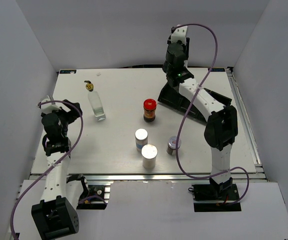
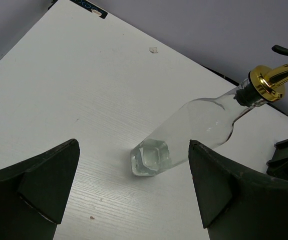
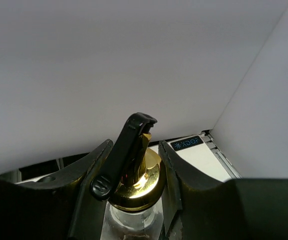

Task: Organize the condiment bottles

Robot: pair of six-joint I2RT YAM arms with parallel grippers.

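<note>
Second cruet (image 3: 133,187): its gold collar and black spout flap sit right between the right jaws, which are pinched in against the collar on both sides. The right gripper (image 3: 135,150) has it by the top; the glass below the jaws is mostly out of frame. First cruet (image 2: 184,132) stands upright on the tabletop (image 2: 58,90) just ahead of the left gripper (image 2: 132,170), off to the right of the gap's centre. The left jaws are spread wide, gripping nothing and clear of the glass. Well off to the right of the left jaws: red-lidded jar (image 1: 150,110), white-topped shaker (image 1: 141,138), second shaker (image 1: 149,155) just beside it, silver-lidded jar (image 1: 174,144). Black tray (image 1: 168,96) lies on the near side of the right jaws, under that arm.
</note>
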